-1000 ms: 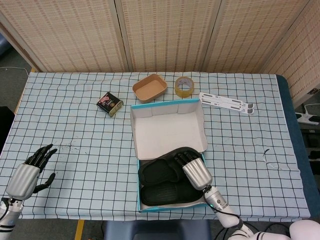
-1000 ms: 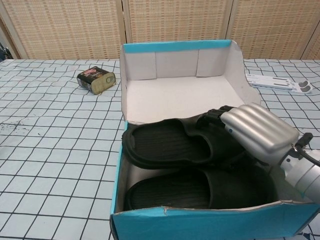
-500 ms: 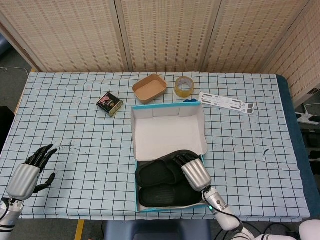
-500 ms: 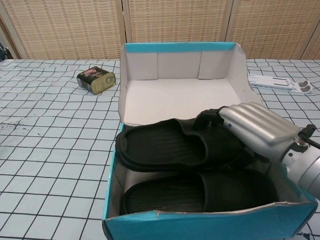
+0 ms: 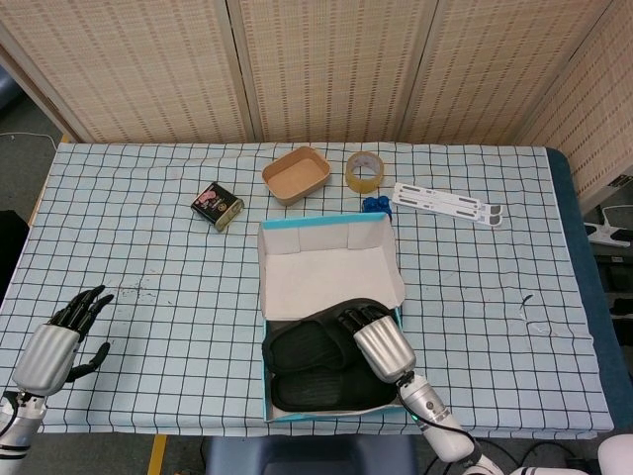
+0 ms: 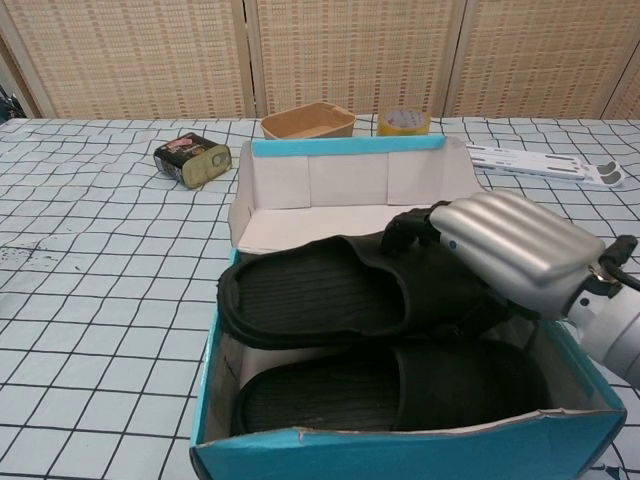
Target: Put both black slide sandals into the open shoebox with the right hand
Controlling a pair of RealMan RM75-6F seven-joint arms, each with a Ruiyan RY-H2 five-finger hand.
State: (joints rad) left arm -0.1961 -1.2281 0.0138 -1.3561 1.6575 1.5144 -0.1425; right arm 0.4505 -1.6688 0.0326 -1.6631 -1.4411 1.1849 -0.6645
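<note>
Right hand [image 6: 505, 250] grips the upper sandal [image 6: 330, 292] inside the shoebox [image 6: 400, 455], above the lower sandal [image 6: 380, 390]; left hand [image 5: 59, 336] hovers open, fingers spread, above the worktop [image 5: 178, 287].

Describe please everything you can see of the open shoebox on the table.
The shoebox is a rectangular cardboard box, turquoise outside and off-white inside, standing on the checked tablecloth near the table's front edge. Its lid is folded open on the far side, showing a turquoise rim and side flaps. The front wall looks slightly torn at the top edge in the chest view. Inside lie two black sandals, one partly resting on the other. The right hand reaches into the box and rests on the upper sandal's strap.
</note>
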